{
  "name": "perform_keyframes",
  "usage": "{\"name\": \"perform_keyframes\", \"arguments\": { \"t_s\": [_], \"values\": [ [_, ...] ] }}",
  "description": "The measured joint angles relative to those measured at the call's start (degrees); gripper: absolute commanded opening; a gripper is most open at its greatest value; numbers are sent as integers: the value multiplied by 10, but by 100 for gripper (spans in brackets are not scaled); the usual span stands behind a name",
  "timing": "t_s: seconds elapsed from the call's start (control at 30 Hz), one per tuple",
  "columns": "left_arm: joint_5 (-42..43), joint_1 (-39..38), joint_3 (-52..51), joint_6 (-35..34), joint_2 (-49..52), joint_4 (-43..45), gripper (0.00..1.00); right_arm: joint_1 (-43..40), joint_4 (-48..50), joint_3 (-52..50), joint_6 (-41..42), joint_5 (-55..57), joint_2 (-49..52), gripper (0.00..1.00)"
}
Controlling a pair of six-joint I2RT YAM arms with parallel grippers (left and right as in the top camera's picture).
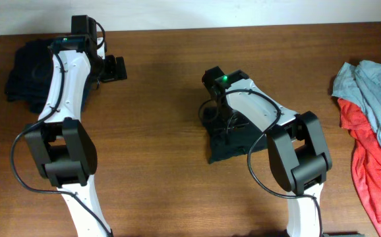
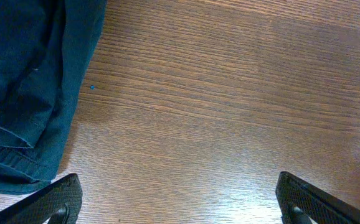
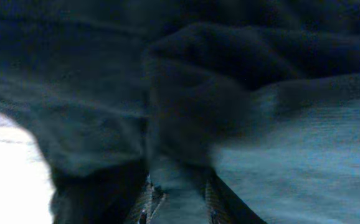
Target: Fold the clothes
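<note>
A folded black garment (image 1: 238, 146) lies at the table's centre, partly under my right arm. My right gripper (image 1: 211, 113) is down on the garment. In the right wrist view dark fabric (image 3: 198, 93) fills the frame, and a fold of it sits between the narrowly spaced fingers of the gripper (image 3: 177, 199). A dark navy pile (image 1: 26, 72) lies at the far left. My left gripper (image 1: 115, 68) hovers just right of it, wide open and empty. The left wrist view has that gripper (image 2: 180, 205) over bare wood, with the navy cloth (image 2: 24, 81) on the left.
A grey-blue garment (image 1: 375, 92) and a red one (image 1: 372, 171) lie heaped at the right edge. The wooden table (image 1: 157, 151) meets a white wall along the far side.
</note>
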Motion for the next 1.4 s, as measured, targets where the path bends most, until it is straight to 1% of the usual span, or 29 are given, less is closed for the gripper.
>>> {"name": "perform_keyframes", "arguments": {
  "t_s": [0.37,0.67,1.23,1.4],
  "values": [
    [0,0,0,0,0,0,99,0,20,0,9,-23,0,34],
    [0,0,0,0,0,0,99,0,23,0,17,1,0,34],
    [0,0,0,0,0,0,99,0,26,-1,28,9,0,34],
    [0,0,0,0,0,0,99,0,54,-33,30,10,0,33]
  ]
}}
